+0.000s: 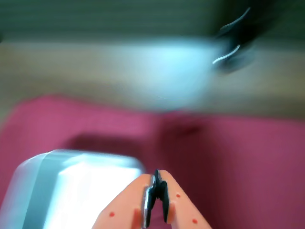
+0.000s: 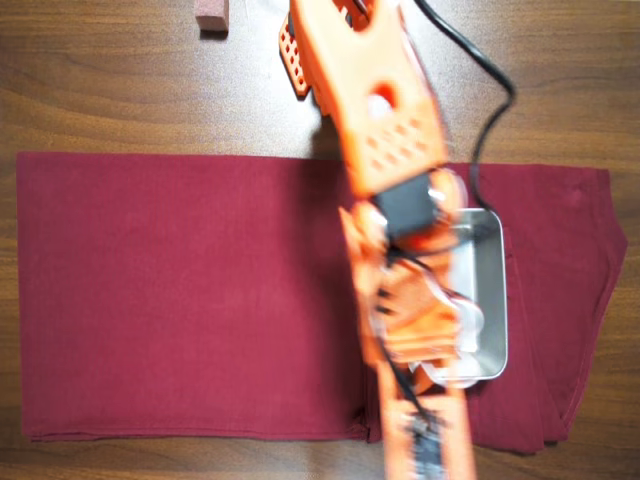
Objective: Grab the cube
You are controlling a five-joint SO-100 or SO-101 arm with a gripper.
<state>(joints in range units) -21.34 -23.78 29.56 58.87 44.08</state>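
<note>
No pale beige-grey cube shows in either view; the arm covers part of the scene. In the wrist view my orange gripper [image 1: 156,179] enters from the bottom edge, its black-lined jaws pressed together with nothing between them. It hangs over the dark red cloth [image 1: 238,162], just right of the metal tray [image 1: 43,186]. In the overhead view the orange arm [image 2: 385,130] runs from top to bottom. My gripper [image 2: 428,445] is near the cloth's lower edge, past the lower end of the tray [image 2: 490,290]. Both views are motion-blurred.
A reddish-brown block [image 2: 212,15] lies on the wooden table [image 2: 120,90] at the top left of the overhead view. The red cloth [image 2: 180,300] covers most of the table. A black cable [image 2: 490,110] trails right of the arm. A dark blurred object [image 1: 238,43] is at the wrist view's upper right.
</note>
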